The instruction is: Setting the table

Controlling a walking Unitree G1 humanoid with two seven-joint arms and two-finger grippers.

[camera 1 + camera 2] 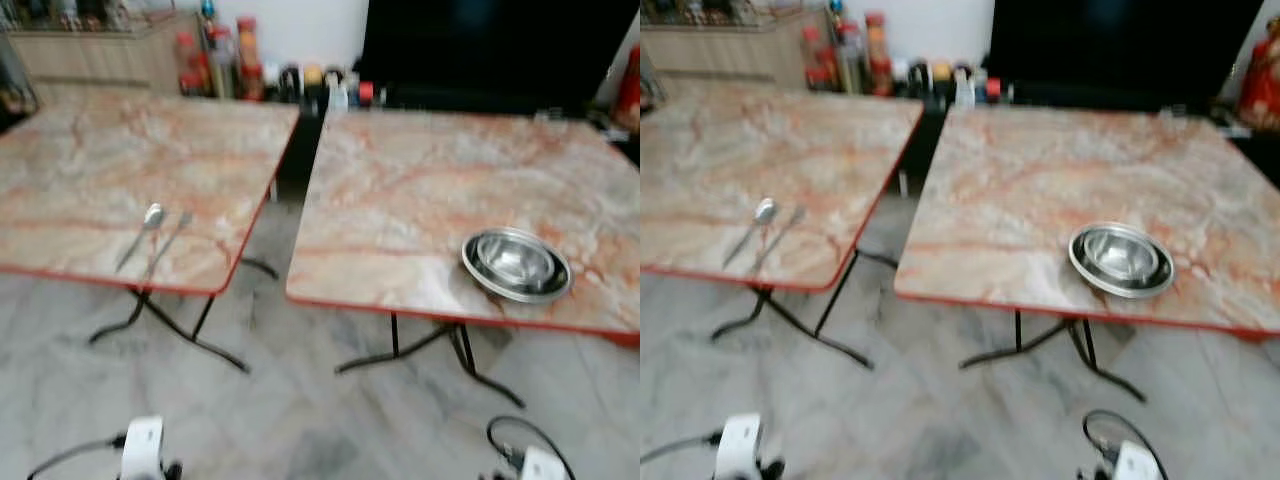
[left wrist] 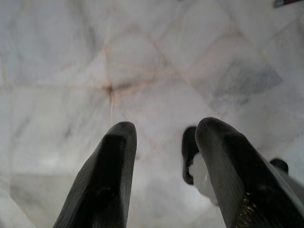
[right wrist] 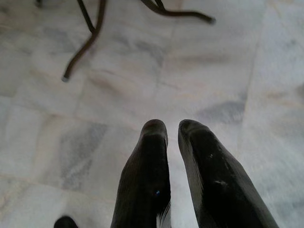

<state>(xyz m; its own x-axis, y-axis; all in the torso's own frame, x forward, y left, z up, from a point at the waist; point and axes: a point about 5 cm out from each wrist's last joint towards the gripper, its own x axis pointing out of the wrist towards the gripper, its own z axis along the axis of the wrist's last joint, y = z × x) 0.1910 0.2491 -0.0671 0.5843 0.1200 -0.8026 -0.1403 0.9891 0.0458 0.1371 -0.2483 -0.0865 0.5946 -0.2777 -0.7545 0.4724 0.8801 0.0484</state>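
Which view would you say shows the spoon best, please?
The left eye view: the spoon lies beside a fork on the left table, well to the left in the view. The right eye view shows it nearer the edge. The wrist views look at floor.

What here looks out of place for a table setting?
The spoon and fork lie on the left table, while the steel bowl in its plate sits on the right table. Nothing looks spilled or damaged.

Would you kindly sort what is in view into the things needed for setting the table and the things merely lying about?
For the job:
spoon and fork, side by side on the left table
steel bowl on its plate, on the right table

Lying about:
bottles and jars behind the tables
wooden cabinet
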